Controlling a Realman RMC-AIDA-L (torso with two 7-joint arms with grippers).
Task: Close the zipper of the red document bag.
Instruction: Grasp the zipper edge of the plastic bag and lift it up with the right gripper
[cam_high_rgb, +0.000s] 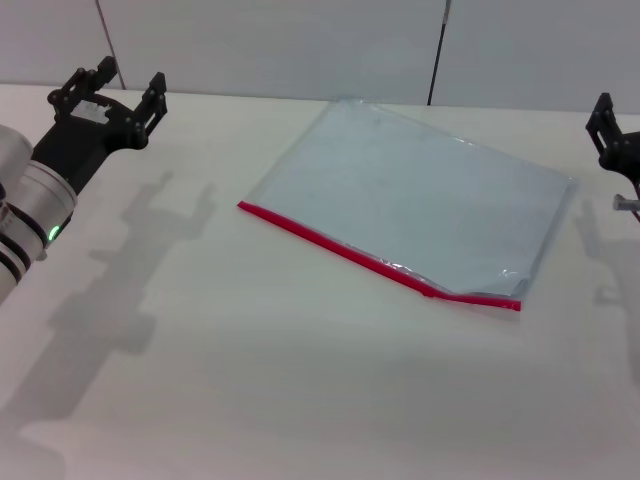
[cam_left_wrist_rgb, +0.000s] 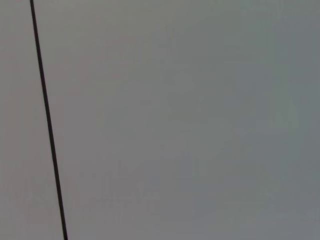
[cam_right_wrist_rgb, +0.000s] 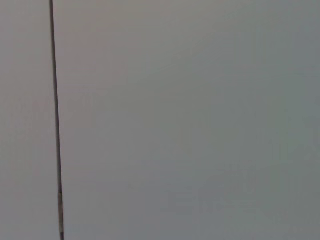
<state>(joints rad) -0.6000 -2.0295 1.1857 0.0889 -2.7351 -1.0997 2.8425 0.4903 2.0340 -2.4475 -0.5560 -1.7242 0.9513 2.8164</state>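
The red document bag (cam_high_rgb: 410, 195) lies flat on the white table, a translucent pale blue-grey pouch turned at an angle. Its zipper (cam_high_rgb: 340, 247) is a thin red strip along the long edge nearest me, running from the left corner down to the right corner, where the plastic bulges up a little. My left gripper (cam_high_rgb: 113, 88) hangs open at the far left, well away from the bag. My right gripper (cam_high_rgb: 608, 128) shows only partly at the right border, beyond the bag's right end. Both wrist views hold only a grey wall with a dark seam.
The white table (cam_high_rgb: 300, 380) stretches bare in front of the bag. Behind it stands a grey panelled wall (cam_high_rgb: 280, 45) with dark seams. The arms cast shadows on the table at both sides.
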